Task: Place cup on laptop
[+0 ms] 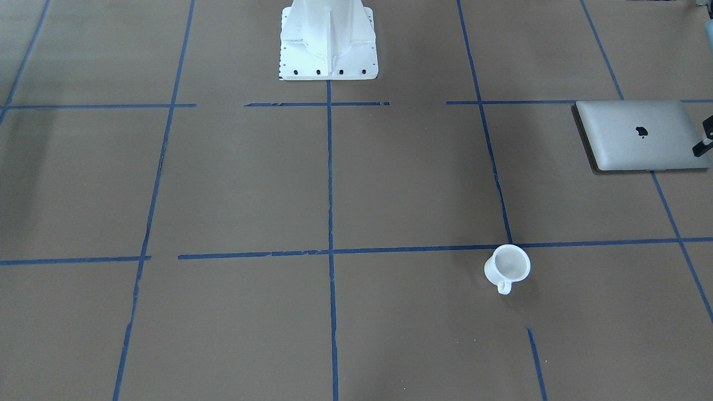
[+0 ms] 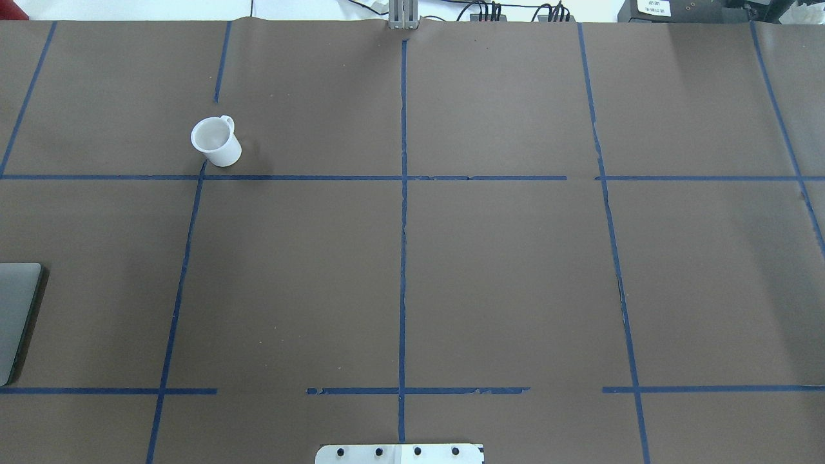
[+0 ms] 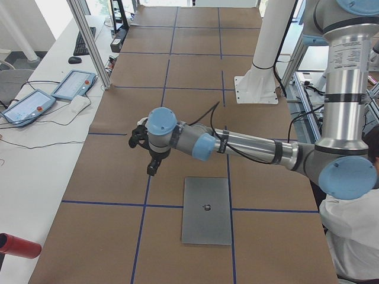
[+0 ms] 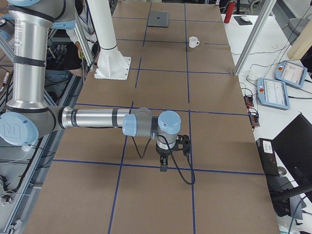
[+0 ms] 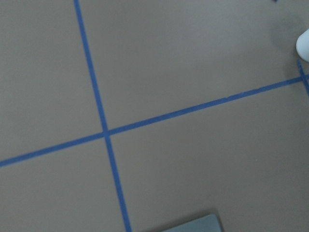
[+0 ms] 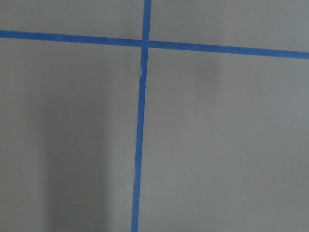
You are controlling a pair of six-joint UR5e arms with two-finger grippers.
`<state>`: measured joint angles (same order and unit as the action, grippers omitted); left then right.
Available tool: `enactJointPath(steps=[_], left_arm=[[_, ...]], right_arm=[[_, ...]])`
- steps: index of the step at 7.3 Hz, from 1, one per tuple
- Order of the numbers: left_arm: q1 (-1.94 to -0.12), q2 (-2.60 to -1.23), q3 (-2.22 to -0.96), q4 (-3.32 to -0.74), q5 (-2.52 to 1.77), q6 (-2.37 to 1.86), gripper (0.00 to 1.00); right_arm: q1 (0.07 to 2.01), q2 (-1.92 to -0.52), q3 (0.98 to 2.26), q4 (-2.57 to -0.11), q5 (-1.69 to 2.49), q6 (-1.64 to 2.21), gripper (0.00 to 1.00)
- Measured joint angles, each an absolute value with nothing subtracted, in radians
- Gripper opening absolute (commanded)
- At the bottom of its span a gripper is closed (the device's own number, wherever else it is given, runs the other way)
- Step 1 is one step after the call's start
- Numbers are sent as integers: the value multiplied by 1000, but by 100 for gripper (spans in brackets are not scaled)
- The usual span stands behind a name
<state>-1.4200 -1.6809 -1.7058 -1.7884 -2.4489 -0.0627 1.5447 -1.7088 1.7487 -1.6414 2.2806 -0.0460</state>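
The white cup (image 1: 507, 267) stands upright on the brown table, handle toward the operators' side; it also shows in the overhead view (image 2: 216, 140), the right side view (image 4: 193, 42) and at the left wrist view's right edge (image 5: 304, 43). The closed silver laptop (image 1: 640, 135) (image 2: 16, 309) (image 4: 158, 19) lies flat near the table's left end, apart from the cup (image 3: 206, 210). My left gripper (image 3: 151, 171) hangs high above the table, beyond the laptop. My right gripper (image 4: 163, 168) hangs above the table's other end. I cannot tell whether either is open or shut.
The white robot base (image 1: 328, 42) stands at the table's middle edge. Blue tape lines cross the table. Teach pendants (image 3: 23, 106) (image 4: 273, 92) and a red bottle (image 3: 18, 245) lie on the side desk. A metal post (image 3: 89, 41) stands at the far edge.
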Motion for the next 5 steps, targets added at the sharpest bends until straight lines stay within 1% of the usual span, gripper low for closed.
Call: enactJointPath(steps=[2, 5], left_arm=[[-1274, -1873, -1578, -1786, -2363, -148, 100], [-1142, -2175, -1297, -1799, -2302, -310, 100]], right_arm=[[1545, -1709, 1749, -1641, 2281, -46, 100], [1545, -1709, 1749, -1641, 2281, -46, 100]])
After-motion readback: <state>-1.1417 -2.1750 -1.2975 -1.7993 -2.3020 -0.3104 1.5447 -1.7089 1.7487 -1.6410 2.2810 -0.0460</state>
